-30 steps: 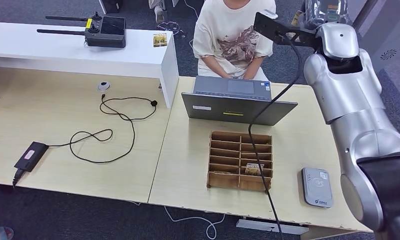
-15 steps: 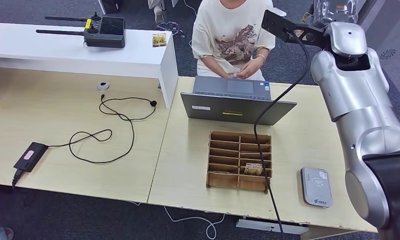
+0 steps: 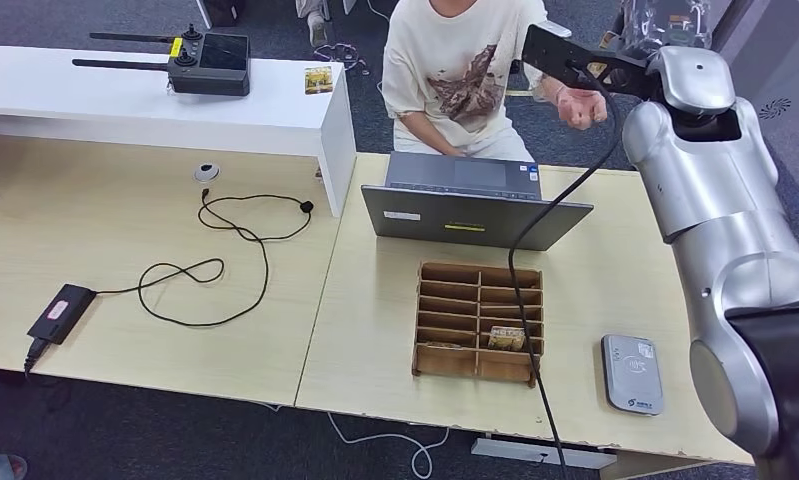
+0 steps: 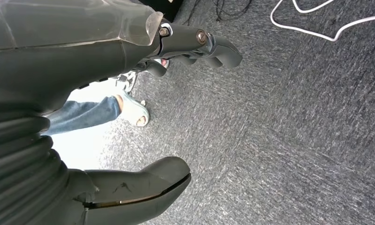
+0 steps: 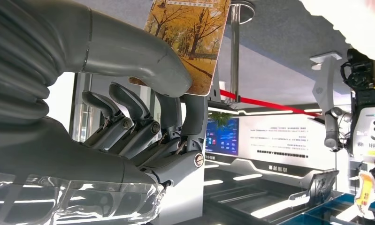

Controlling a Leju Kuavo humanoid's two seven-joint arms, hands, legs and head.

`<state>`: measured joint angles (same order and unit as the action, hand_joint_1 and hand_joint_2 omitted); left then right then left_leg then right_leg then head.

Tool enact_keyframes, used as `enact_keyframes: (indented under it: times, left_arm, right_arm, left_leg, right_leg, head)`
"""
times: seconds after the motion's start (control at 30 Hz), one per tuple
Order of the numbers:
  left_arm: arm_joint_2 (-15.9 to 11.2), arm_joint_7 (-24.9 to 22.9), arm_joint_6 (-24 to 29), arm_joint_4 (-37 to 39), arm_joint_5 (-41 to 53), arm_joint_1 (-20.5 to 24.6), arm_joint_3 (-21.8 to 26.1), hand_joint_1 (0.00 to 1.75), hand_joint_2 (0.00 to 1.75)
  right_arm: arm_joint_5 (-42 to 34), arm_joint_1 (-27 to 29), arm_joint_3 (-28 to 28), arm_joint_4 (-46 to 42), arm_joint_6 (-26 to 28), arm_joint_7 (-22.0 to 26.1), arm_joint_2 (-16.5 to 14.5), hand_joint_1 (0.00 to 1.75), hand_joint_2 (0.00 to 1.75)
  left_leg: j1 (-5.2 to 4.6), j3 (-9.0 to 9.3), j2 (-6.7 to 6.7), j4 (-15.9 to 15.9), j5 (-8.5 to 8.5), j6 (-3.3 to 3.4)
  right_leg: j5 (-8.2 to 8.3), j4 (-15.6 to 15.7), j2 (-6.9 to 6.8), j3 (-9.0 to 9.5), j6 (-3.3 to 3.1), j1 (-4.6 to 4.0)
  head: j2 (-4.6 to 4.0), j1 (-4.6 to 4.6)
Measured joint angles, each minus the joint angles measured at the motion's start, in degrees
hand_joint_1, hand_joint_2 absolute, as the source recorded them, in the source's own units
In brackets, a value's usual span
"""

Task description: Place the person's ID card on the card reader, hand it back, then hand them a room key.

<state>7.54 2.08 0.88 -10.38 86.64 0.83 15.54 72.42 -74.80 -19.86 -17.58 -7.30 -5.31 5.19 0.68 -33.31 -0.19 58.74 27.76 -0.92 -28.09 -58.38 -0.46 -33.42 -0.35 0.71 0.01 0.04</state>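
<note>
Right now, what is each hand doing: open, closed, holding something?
Left hand: open, holding nothing, hanging above the carpet floor.
Right hand: pinching a card with an autumn-tree picture between thumb and fingers.

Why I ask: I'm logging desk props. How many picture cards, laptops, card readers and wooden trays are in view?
Picture cards: 3, one pinched by the right robot hand, one on the white counter, one in the wooden tray
Laptop: 1
Card reader: 1
Wooden tray: 1
Total: 6
</note>
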Motion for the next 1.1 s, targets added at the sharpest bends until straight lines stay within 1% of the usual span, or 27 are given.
enact_keyframes:
  times: [0.27, 0.43, 0.57, 0.77, 0.97, 1.1]
  left_arm:
    - [0.0, 0.0, -0.1, 0.0, 0.0, 0.0, 0.0, 0.00, 1.75]
    - [-0.1, 0.0, -0.5, 0.0, -0.1, 0.0, 0.0, 0.00, 1.75]
    - [-0.1, -0.1, -0.6, 0.0, -0.1, -0.1, 0.0, 0.00, 1.75]
    - [-0.2, -0.1, -0.6, 0.0, -0.1, -0.2, 0.0, 0.00, 1.75]
    - [-0.3, -0.1, -0.5, 0.0, -0.1, -0.5, 0.0, 0.00, 1.75]
    - [-0.3, -0.1, -0.5, 0.0, -0.2, -0.6, 0.0, 0.00, 1.75]
  right_arm:
    - [0.0, 0.1, 0.3, 0.3, 0.0, 0.3, 0.2, 1.75, 1.75]
    - [-0.8, 0.2, 0.8, 0.4, -1.2, 0.4, 0.2, 1.74, 1.75]
    - [-1.3, 0.2, 1.4, 0.4, -1.8, 0.3, 0.2, 0.00, 1.75]
    - [-3.1, 0.3, 2.8, 0.4, -0.9, 0.9, 0.2, 0.00, 1.75]
    - [-5.2, 0.6, 4.9, 0.3, 2.4, 3.3, 0.5, 0.00, 1.75]
    - [-6.2, 0.8, 5.8, 0.1, 4.0, 5.9, 1.4, 0.00, 1.75]
  left_leg:
    - [0.00, 0.00, 0.00, 0.0, 0.00, 0.00]
    - [0.00, 0.00, 0.00, 0.0, 0.00, 0.00]
    - [0.00, 0.00, 0.00, 0.0, 0.00, 0.00]
    - [0.00, 0.00, 0.00, 0.0, 0.00, 0.00]
    - [0.00, 0.01, 0.00, 0.0, 0.00, 0.00]
    - [0.00, 0.01, 0.00, 0.0, 0.00, 0.00]
  right_leg:
    - [0.00, 0.0, 0.01, 0.00, 0.00, 0.00]
    - [0.00, 0.0, 0.00, 0.00, 0.00, 0.00]
    - [0.00, 0.0, 0.00, 0.00, 0.00, 0.00]
    - [0.00, 0.0, 0.00, 0.00, 0.00, 0.00]
    - [0.00, 0.0, 0.00, 0.00, 0.00, 0.00]
    - [0.00, 0.0, 0.00, 0.00, 0.00, 0.00]
  head:
    - [0.00, 0.00]
    - [0.00, 0.00]
    - [0.00, 0.00]
    - [0.00, 0.00]
    - [-0.01, 0.00]
    - [-0.01, 0.01]
